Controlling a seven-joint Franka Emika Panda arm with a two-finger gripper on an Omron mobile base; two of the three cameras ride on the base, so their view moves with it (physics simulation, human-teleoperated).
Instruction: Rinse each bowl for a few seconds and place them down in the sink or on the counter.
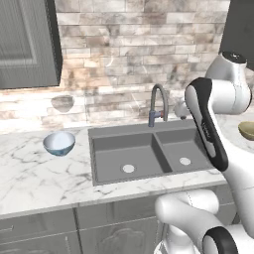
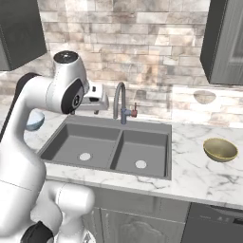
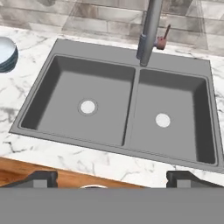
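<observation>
The pale blue bowl [image 1: 59, 143] stands upright on the counter [image 1: 39, 173] left of the sink [image 1: 99, 134]; it also shows at the hand view's left edge [image 3: 6, 53]. On the counter [image 2: 199, 173] to the right of the sink [image 2: 118, 142] sits the olive-tan bowl [image 2: 220, 149], cut off by the right edge of the left base view [image 1: 247, 130]. My gripper [image 2: 97, 108] hangs high in front of the sink, short of the counter's front edge. In the hand view its fingertips [image 3: 43, 178] stand wide apart, so the gripper [image 3: 114, 178] is open and holds nothing. Both basins [image 3: 131, 109] are bare.
The tall arched faucet [image 3: 148, 30] with a red handle [image 3: 162, 41] rises behind the divider; no water shows. Dark wall cabinets [image 1: 25, 44] [image 2: 225, 42] hang at both sides. Faint bowl reflections [image 1: 63, 102] [image 2: 205, 96] show on the tiled wall.
</observation>
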